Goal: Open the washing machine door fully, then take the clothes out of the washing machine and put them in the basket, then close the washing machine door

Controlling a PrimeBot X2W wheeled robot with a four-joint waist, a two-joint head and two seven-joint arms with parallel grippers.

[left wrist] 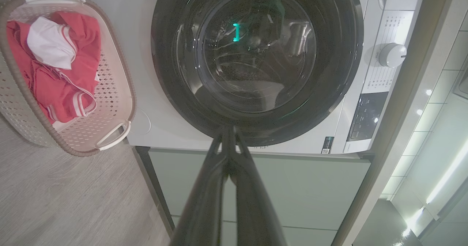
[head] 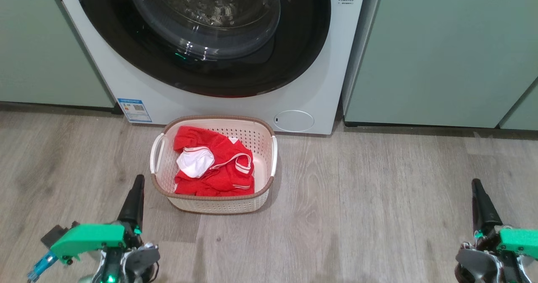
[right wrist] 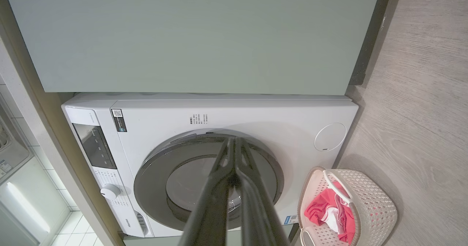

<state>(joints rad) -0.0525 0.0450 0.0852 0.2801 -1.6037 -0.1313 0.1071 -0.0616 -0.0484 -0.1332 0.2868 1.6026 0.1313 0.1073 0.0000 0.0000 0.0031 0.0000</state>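
Head view first: the clothes [head: 214, 169] sit in a red heap inside the basket [head: 218, 206], which stands on the floor [head: 378, 199] just in front of the washer [head: 332, 77], beside its little round flap [head: 294, 121]. The door [head: 294, 60] lies flush against the front. By my read all three steps look done, with nothing left except perhaps checking that the latch has caught. The left claw [head: 138, 183] hangs low near the basket's corner, fingers pressed together on nothing. The right claw [head: 476, 187] sits well apart at the far side, also pressed together and empty. There is wide bare floor between and behind them. Over to the left wrist view: the closed fingers aim at the door's black rim, which is seated all round with no gap I can make out, and the basket with the clothes stands off to one side by the washer's foot. Now the right wrist view: again the fingers are together, pointing at the shut door. The cabinets [right wrist: 190, 37] hem the washer in tight on both sides, and the basket crowds its lower front. Those are the edges to mind, while backing away looks free.
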